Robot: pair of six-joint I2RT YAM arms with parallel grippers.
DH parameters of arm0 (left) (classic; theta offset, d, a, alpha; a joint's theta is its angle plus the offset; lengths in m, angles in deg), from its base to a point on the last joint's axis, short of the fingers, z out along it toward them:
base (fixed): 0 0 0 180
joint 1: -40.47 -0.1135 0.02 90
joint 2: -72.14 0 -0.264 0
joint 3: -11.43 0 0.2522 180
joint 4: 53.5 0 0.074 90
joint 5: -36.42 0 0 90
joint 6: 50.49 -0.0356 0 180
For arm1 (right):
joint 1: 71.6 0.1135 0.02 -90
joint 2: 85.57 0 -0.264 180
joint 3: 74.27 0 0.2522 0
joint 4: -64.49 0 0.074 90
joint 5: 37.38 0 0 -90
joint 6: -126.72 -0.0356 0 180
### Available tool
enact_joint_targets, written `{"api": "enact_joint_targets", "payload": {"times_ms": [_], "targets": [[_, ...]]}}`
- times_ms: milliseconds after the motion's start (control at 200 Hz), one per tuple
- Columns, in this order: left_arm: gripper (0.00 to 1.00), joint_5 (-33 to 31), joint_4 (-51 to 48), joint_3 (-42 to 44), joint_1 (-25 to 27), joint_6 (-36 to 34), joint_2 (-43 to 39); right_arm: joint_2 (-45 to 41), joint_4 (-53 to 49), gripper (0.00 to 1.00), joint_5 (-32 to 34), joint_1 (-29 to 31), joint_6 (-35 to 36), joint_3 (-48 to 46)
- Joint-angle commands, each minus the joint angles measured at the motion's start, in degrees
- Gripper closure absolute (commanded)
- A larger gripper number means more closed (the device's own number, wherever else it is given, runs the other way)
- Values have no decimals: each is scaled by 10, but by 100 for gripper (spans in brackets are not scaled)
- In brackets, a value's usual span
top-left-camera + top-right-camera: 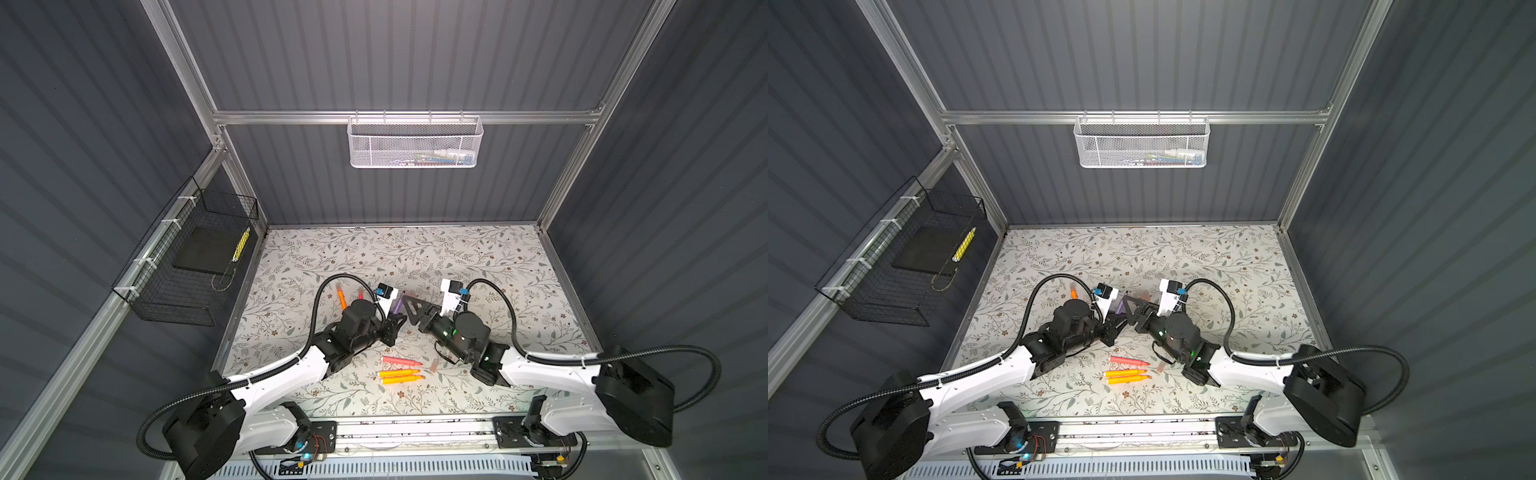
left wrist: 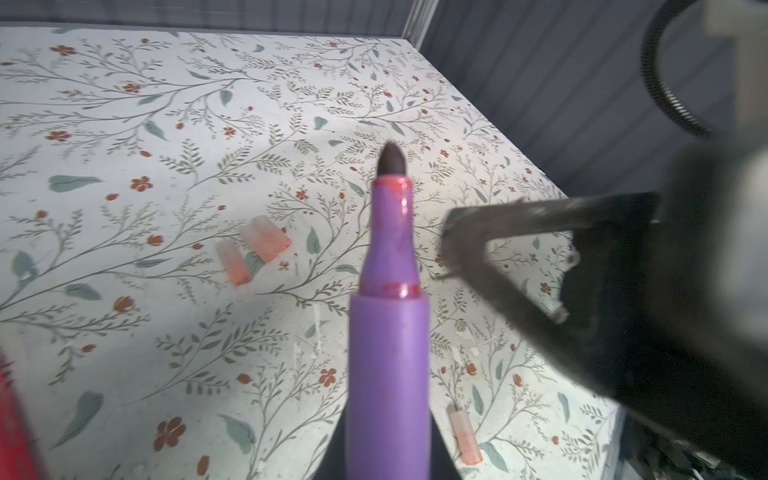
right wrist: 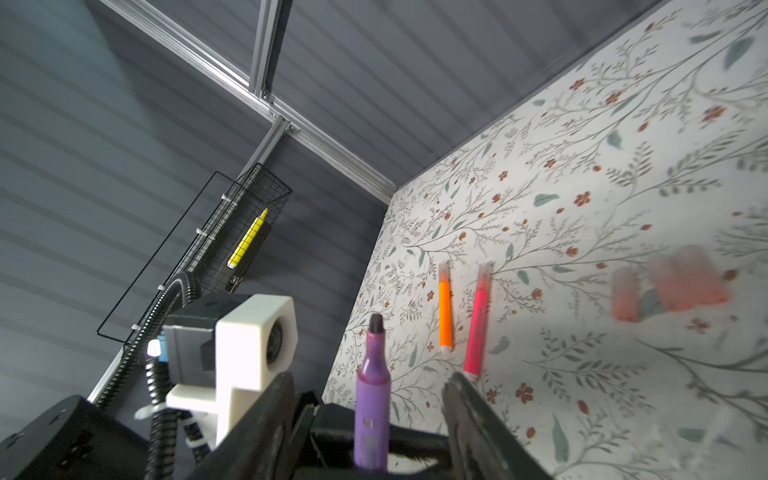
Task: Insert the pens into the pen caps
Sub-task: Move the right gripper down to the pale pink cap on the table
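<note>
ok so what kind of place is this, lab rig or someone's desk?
Probably an enclosed robot test cell, not a desk: aluminium extrusion frame with grey ribbed wall panels, a black wire basket zip-tied to the frame, and the two arms mounted on a front rail.

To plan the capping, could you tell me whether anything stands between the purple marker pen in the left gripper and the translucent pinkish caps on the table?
Nothing visible lies on the floral table between the purple marker pen and the translucent pinkish caps. The open right gripper straddles the pen, beside its bare tip.
</note>
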Motion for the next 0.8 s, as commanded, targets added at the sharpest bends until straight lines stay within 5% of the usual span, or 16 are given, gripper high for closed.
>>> {"api": "enact_joint_targets", "payload": {"times_ms": [0, 270, 530, 795], "targets": [[100, -58, -39, 19, -15, 15, -25, -59, -127, 38, 52, -17, 30, -13], [100, -16, -46, 70, -78, 33, -70, -121, -493, 50, 40, -67, 51, 50], [100, 11, -26, 83, -76, 26, -86, -132, -656, 53, -14, -19, 27, 65], [100, 12, -49, 82, -72, 34, -111, -59, -680, 55, -42, 12, 10, 67]]}}
